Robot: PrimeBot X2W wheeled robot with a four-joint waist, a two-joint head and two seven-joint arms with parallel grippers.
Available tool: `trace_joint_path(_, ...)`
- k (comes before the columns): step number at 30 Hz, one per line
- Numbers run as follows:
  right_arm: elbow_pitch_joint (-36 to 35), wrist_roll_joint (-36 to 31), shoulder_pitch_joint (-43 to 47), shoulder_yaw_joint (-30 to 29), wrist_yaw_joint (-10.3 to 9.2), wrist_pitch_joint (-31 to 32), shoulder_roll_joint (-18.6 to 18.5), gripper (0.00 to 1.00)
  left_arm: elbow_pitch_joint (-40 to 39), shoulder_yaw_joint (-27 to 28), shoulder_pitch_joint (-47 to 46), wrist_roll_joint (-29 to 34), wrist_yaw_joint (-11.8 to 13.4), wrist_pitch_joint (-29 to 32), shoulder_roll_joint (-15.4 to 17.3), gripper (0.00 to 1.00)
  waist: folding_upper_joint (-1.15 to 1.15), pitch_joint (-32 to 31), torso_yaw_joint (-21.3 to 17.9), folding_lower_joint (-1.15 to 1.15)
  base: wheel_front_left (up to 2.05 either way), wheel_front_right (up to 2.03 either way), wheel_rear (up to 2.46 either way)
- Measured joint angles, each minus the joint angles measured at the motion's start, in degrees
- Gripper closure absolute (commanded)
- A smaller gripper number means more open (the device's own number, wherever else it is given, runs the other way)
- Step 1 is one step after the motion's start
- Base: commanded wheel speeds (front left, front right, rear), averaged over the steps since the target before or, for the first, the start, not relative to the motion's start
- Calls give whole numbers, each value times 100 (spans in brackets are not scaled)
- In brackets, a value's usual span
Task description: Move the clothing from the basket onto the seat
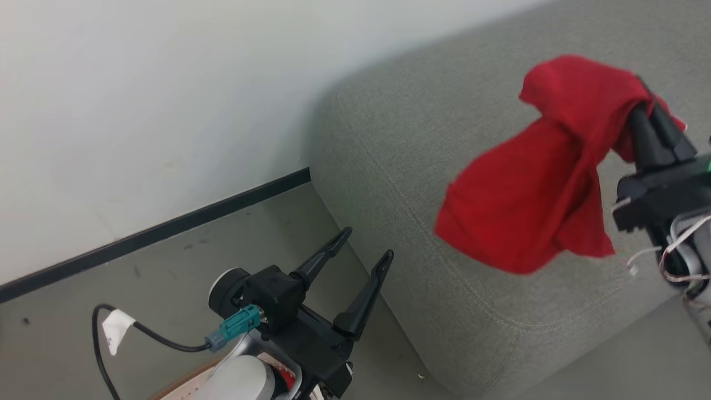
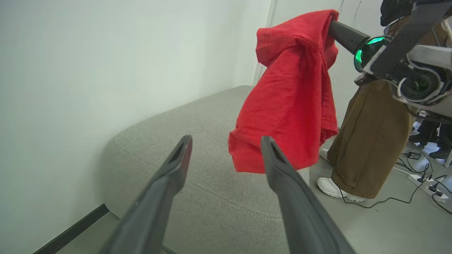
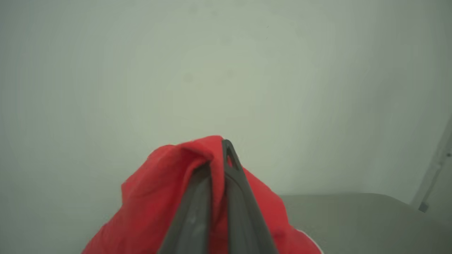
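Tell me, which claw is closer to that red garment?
The right claw: shut on the red garment, holding it over the grey seat. The left claw is open, lower, beside the seat's corner, clear of the garment.

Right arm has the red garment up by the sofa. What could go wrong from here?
1. The garment is wrapped over the shut right jaws, so it may cling when they open.
2. It hangs near the edge of the seat; dropped here, it could slide to the floor.
3. A person's leg stands close by; a wide swing might hit it.
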Motion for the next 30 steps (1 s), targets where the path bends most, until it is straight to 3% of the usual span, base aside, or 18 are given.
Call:
trace_joint_path(4,471,127,-838,-207,132,1,68,100,-78,-16,-146,68,14,94,9,0,0,208,102,0,0,0,0)
trace_joint_path(12,1363,209,-2063,-559,182,1,-8,100,-286,-48,-510,198,18,253,23,0,0,684,387,1,0,0,0)
trace_joint_path(30,3126,142,-3036,-883,307,0,-450,100,-387,-283,-1230,497,-86,497,-115,0,1,1718,1086,0,0,0,0)
